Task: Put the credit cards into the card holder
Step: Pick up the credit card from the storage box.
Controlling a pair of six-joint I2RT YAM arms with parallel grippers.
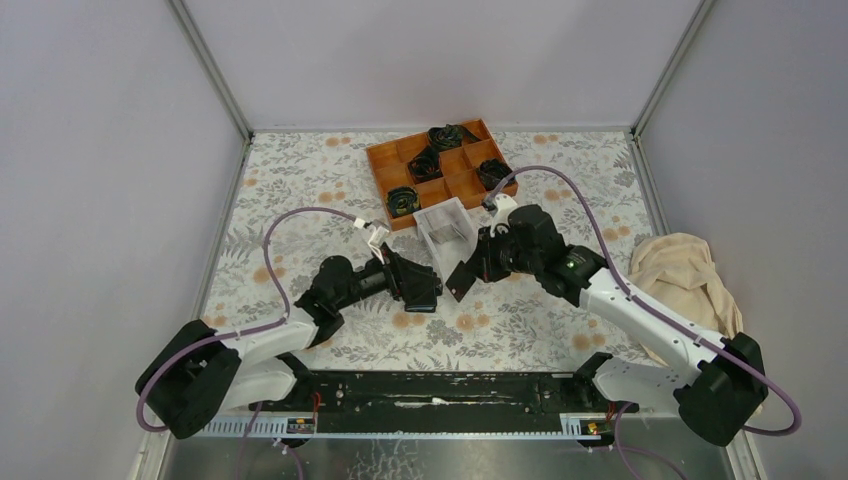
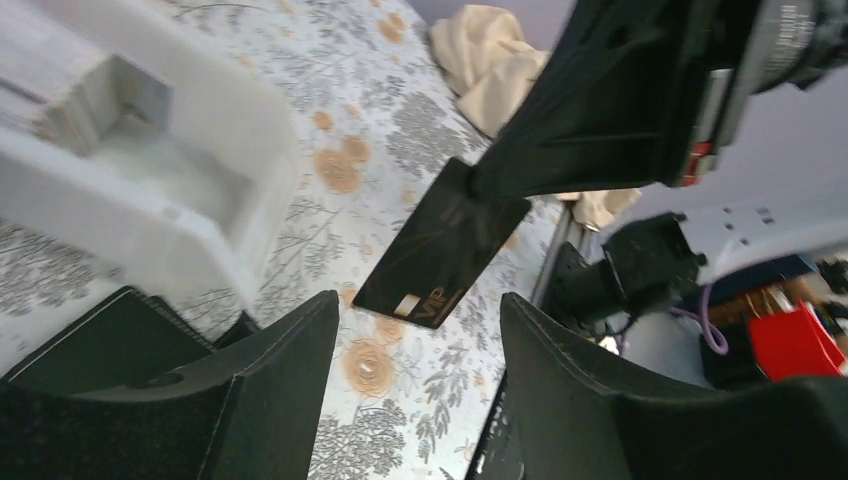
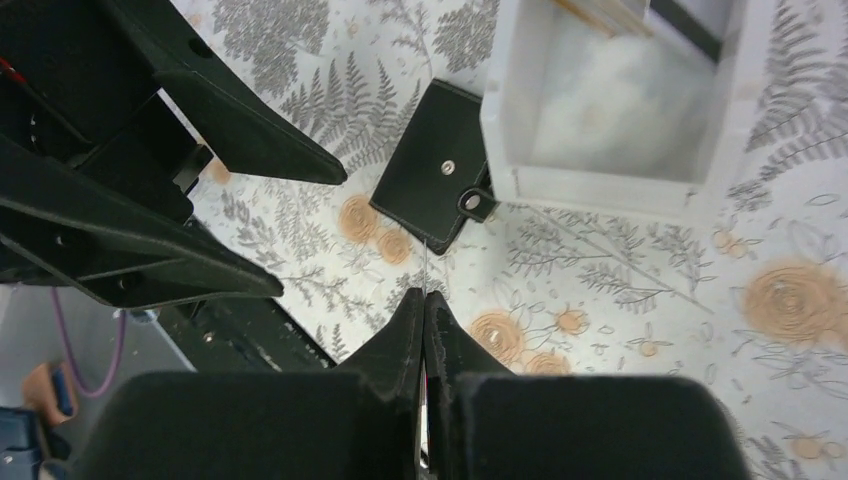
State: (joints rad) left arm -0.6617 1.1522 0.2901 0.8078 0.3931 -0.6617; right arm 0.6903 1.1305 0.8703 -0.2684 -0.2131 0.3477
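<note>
Credit card (image 2: 440, 255) pinched in the right gripper (image 3: 424, 297) could be jammed or dropped, as the card holder (image 3: 430, 165) is folded shut beside the spread left gripper (image 2: 418, 300).

Right gripper (image 3: 424, 300) is pinching a thin card (image 3: 424, 262), edge-on, above floral tablecloth (image 3: 620, 300). Small black snap-clasp folding wallet (image 3: 428, 165) is lying closed just beside white open-top box (image 3: 600, 186). Left gripper (image 3: 308, 232) is gaping upper left.
</note>
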